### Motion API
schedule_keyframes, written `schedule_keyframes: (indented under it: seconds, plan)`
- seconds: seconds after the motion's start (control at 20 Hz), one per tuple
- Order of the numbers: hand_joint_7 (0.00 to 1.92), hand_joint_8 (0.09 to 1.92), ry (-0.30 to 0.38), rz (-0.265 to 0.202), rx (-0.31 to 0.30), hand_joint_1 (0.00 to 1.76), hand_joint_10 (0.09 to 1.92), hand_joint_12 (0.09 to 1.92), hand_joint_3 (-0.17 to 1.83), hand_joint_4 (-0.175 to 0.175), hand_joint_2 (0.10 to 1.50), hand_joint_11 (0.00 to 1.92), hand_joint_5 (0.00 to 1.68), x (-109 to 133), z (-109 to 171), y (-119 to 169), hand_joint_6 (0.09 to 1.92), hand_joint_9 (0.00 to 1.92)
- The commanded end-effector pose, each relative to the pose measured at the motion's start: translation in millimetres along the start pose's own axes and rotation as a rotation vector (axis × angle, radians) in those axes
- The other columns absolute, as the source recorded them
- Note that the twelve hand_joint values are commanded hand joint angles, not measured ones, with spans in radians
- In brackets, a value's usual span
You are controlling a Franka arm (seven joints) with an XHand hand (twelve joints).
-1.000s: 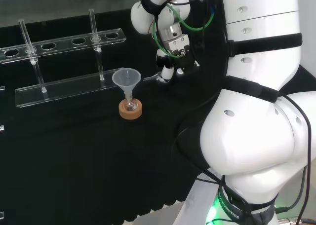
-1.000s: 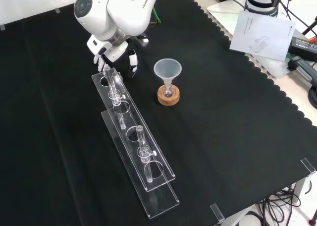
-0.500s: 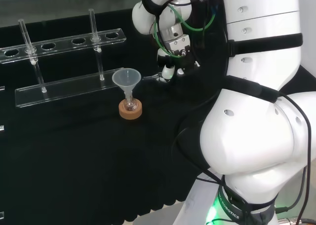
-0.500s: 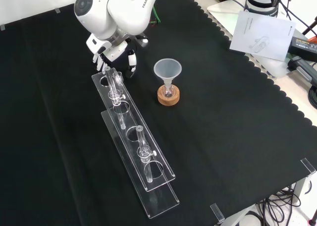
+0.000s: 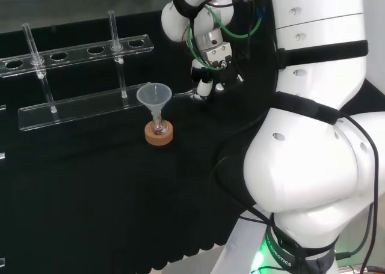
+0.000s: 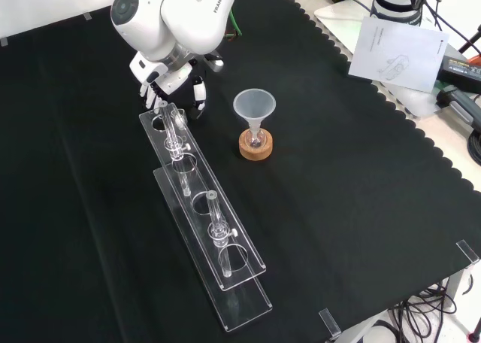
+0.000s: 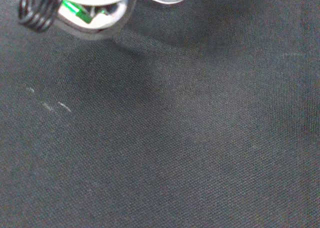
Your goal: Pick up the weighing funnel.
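My hand (image 5: pixel 210 70) hangs low over the black cloth (image 6: pixel 338 170) toward its far edge in the front view, and the weighing funnel (image 5: pixel 183 95), a small clear piece, lies right at its tip beside the big funnel (image 5: pixel 154 97), though I cannot tell whether I grip it.

hand (image 6: pixel 169 76) half hidden behind arm link (image 6: pixel 176 19); rack (image 5: pixel 72 51) end cropped
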State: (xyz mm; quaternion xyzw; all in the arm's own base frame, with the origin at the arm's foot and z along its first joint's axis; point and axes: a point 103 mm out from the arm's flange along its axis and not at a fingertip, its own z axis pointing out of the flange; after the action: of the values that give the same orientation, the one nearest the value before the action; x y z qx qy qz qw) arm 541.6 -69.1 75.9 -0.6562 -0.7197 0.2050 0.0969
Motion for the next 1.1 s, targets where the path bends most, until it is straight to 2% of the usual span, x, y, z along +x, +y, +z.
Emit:
schedule_keyframes:
  seconds: [0.05,0.15,0.25,0.75,0.85,0.95,1.0,1.1]
  plan:
    - [0.54,0.65,-0.008,0.005,0.015,0.95,0.49,1.26,0.58,0.021,0.59,0.52,0.74,8,1,4,0.74,0.78]
    - [0.54,0.65,-0.014,0.002,0.014,0.95,0.49,1.26,0.58,0.020,0.59,0.52,0.74,16,3,8,0.74,0.78]
    - [0.54,0.65,0.003,-0.006,0.005,0.95,0.49,1.26,0.58,0.018,0.59,0.52,0.74,7,3,8,0.74,0.78]
    - [0.54,0.66,-0.012,0.009,0.005,0.94,0.49,1.26,0.59,0.020,0.60,0.53,0.77,6,5,10,0.75,0.78]
    - [0.54,0.66,-0.019,0.016,-0.009,0.94,0.49,1.25,0.60,0.040,0.60,0.53,0.89,10,4,11,0.76,0.78]
    - [0.56,0.67,-0.035,0.042,-0.027,1.04,0.49,1.24,0.53,0.130,0.71,0.56,1.10,16,3,11,0.74,0.81]
    - [0.59,0.66,-0.040,0.055,-0.028,1.07,0.48,1.21,0.55,0.153,0.70,0.60,1.18,16,2,11,0.71,0.84]
    - [0.63,0.65,-0.042,0.067,-0.034,1.11,0.45,1.15,0.63,0.171,0.67,0.69,1.25,19,1,10,0.69,0.90]
